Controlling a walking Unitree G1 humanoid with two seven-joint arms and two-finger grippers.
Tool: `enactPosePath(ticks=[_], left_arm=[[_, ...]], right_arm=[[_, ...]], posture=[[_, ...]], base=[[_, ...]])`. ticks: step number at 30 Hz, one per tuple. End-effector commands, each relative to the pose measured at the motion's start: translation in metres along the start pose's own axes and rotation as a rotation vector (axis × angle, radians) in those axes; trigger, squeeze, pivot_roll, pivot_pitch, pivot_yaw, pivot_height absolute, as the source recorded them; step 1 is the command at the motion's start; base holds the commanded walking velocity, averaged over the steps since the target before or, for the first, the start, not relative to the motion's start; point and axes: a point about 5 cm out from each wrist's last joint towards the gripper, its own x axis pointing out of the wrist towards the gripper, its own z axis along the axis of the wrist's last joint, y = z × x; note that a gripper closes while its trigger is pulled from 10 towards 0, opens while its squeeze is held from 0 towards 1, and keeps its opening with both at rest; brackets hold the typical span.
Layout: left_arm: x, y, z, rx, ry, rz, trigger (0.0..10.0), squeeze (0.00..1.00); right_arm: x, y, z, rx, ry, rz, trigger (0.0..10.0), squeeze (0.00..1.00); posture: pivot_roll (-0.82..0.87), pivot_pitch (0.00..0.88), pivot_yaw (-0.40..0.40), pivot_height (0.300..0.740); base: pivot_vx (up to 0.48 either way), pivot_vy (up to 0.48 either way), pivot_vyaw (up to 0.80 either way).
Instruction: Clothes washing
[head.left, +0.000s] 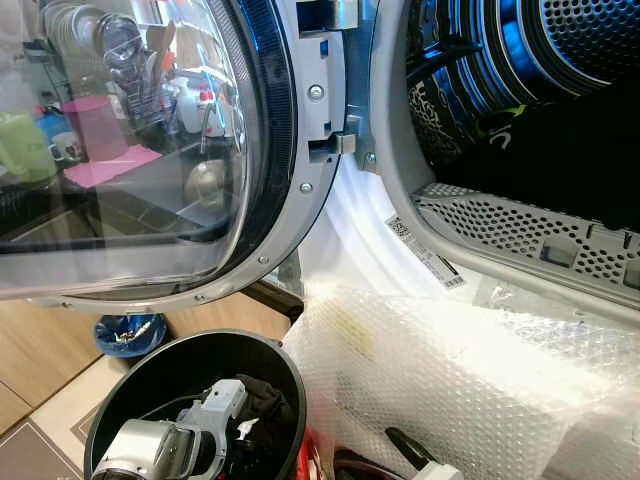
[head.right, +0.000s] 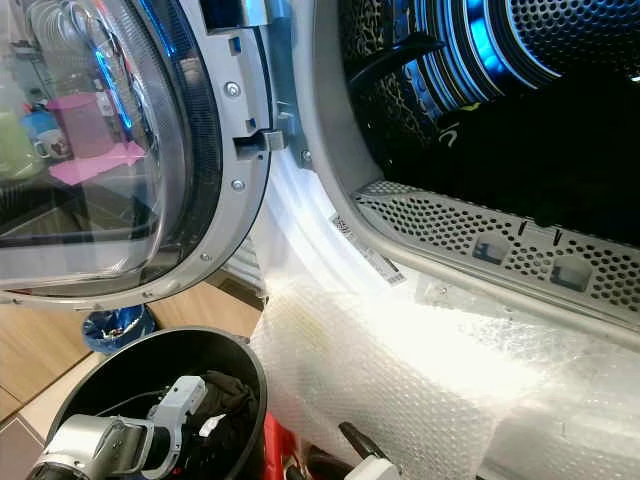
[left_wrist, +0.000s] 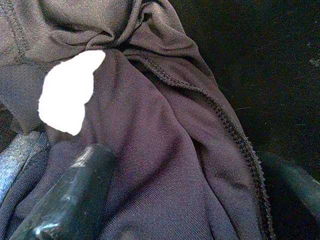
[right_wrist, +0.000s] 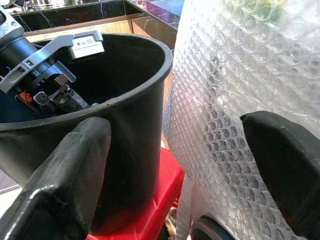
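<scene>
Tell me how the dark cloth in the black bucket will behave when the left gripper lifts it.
The cloth looks thin and deeply folded, so it will probably hang limp and drape. It seems light for its bulk. Bunched among other clothes in the bucket, it may drag a neighbour up. The left gripper is open over it.

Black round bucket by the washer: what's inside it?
The black round bucket holds dark purplish clothing with a white tag, and the left gripper is reaching into it. Whatever lies under the top garment is covered.
</scene>
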Motion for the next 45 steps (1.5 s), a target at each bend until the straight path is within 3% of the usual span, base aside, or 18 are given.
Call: enactPosePath(ticks=[1, 4, 5, 6, 7, 8, 9, 16, 17, 18, 45], left_arm=[[-0.003, 0.006, -0.002, 0.003, 0.024, 0.028, 10.0, 0.00], [0.001, 0.006, -0.004, 0.048, 0.054, 0.048, 10.0, 0.00], [0.007, 0.006, -0.008, 0.118, 0.066, 0.082, 0.0, 0.00], [0.007, 0.006, -0.008, 0.118, 0.066, 0.082, 0.0, 0.00], [0.007, 0.008, -0.008, 0.144, 0.060, 0.110, 1.1, 0.00], [0.006, 0.011, -0.004, 0.199, 0.032, 0.155, 4.0, 0.00], [0.004, 0.012, -0.002, 0.213, 0.027, 0.171, 10.0, 0.00], [0.003, 0.016, 0.002, 0.287, 0.021, 0.216, 10.0, 0.00], [0.004, 0.015, 0.001, 0.287, 0.023, 0.205, 6.4, 0.00], [0.007, 0.013, 0.000, 0.277, 0.025, 0.181, 0.0, 0.00], [0.015, 0.005, -0.008, 0.283, 0.038, 0.122, 0.0, 0.00]], right_arm=[[0.000, 0.002, -0.004, 0.001, 0.023, 0.009, 10.0, 0.00], [0.001, 0.002, -0.004, 0.000, 0.026, 0.010, 10.0, 0.00], [0.001, 0.001, -0.004, -0.001, 0.035, 0.003, 10.0, 0.00], [0.001, 0.001, -0.004, -0.001, 0.035, 0.003, 10.0, 0.00], [0.001, 0.001, -0.004, -0.002, 0.037, 0.001, 10.0, 0.00], [0.001, 0.001, -0.004, -0.002, 0.038, 0.000, 10.0, 0.00], [0.001, 0.001, -0.004, -0.002, 0.038, 0.000, 10.0, 0.00], [0.002, 0.000, -0.004, -0.004, 0.039, 0.007, 10.0, 0.00], [0.002, 0.000, -0.004, -0.006, 0.040, 0.008, 10.0, 0.00], [0.002, 0.000, -0.003, -0.008, 0.040, 0.009, 10.0, 0.00], [0.004, -0.001, -0.003, -0.011, 0.045, 0.012, 10.0, 0.00]], posture=[[0.09, 0.000, 0.113, 0.740], [0.09, 0.000, 0.116, 0.740], [0.09, 0.000, 0.110, 0.740], [0.09, 0.000, 0.110, 0.740], [0.09, 0.000, 0.110, 0.740], [0.09, 0.000, 0.110, 0.740], [0.09, 0.000, 0.109, 0.740], [0.09, 0.000, 0.107, 0.740], [0.09, 0.000, 0.107, 0.740], [0.09, 0.000, 0.104, 0.740], [0.09, 0.000, 0.108, 0.740]], base=[[0.000, 0.000, 0.00], [0.000, 0.000, 0.00], [0.000, 0.000, 0.00], [0.000, 0.000, 0.00], [0.000, 0.000, 0.00], [0.000, 0.000, 0.00], [0.000, 0.000, 0.00], [0.000, 0.000, 0.00], [0.000, 0.000, 0.00], [0.000, 0.000, 0.00], [0.000, 0.000, 0.00]])
